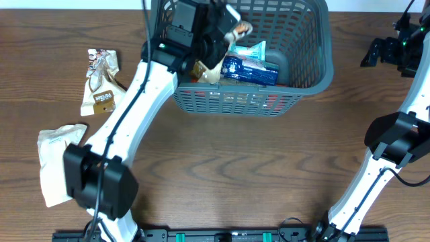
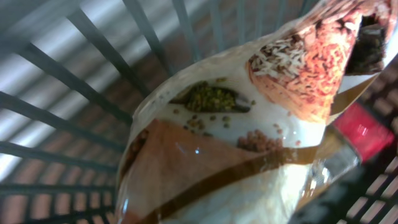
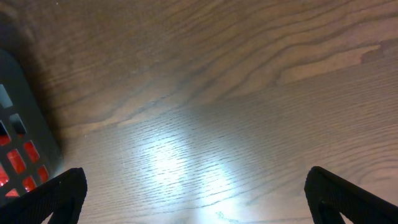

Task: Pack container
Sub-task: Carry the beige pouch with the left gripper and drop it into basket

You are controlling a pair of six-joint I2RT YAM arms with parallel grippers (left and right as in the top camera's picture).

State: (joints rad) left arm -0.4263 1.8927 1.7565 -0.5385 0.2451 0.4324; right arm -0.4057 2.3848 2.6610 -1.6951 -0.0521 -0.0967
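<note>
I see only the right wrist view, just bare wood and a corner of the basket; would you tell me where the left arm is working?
Observer: The left end effector is inside the container, gripping a snack packet printed with grains.
Operator: Thank you. Is anything packed in there?
Observer: Yes, a blue packet lies on the container's floor.
Operator: And what lies outside it?
Observer: Two packets on the left part of the table: a brown-and-white packet and, nearer the arm bases, a white packet.
</note>
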